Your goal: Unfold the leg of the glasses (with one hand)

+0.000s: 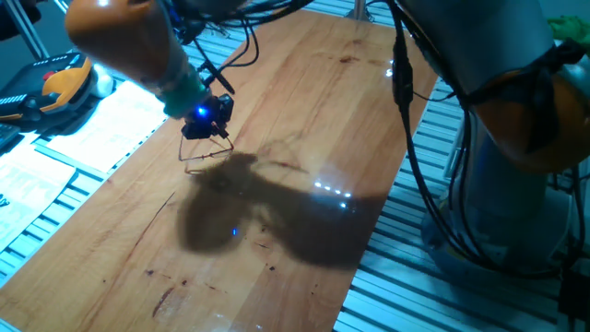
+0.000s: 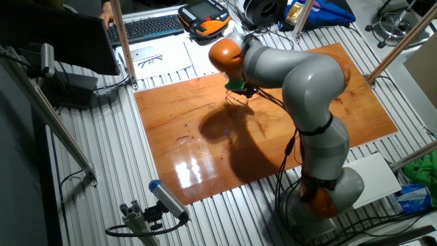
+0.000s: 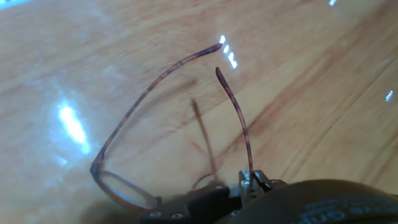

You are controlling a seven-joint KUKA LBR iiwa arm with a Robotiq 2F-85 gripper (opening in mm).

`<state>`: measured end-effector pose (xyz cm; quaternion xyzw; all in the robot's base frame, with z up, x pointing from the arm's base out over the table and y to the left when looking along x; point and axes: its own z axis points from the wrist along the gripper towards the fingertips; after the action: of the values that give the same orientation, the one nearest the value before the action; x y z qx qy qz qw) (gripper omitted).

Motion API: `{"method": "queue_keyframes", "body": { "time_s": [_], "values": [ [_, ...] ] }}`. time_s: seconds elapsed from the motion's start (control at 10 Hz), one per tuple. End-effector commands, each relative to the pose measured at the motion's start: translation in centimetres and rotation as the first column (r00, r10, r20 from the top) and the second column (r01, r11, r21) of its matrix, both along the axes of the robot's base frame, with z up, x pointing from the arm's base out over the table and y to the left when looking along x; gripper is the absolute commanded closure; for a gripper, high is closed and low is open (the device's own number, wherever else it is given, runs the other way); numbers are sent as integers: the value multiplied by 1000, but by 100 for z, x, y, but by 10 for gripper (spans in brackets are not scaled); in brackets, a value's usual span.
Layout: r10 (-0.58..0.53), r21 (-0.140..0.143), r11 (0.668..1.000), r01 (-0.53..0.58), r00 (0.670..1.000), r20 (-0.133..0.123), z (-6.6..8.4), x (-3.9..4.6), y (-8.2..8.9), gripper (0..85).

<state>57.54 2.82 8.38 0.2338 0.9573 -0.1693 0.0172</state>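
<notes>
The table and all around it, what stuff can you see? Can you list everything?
glasses: one, reddish-brown thin frame, held in the gripper above the wooden table, both legs sticking out
table: one, orange-brown wood, in the middle
paper sheets: a few, white, beside the table
keyboard: one, black, behind the table
handheld controller: one, orange and black, next to the keyboard
cables: several, black, hanging along the arm
arm: one, grey and orange, bent over the table
gripper: one, dark with a blue light, shut on the glasses
</notes>
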Motion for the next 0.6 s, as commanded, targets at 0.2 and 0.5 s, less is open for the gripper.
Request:
{"method": "queue_keyframes", "body": {
  "time_s": [0.2,0.5],
  "values": [
    [227,295,929,-223,974,24,-120,50,59,850],
    [428,439,808,-392,904,20,-261,10,257,850]
  ]
}}
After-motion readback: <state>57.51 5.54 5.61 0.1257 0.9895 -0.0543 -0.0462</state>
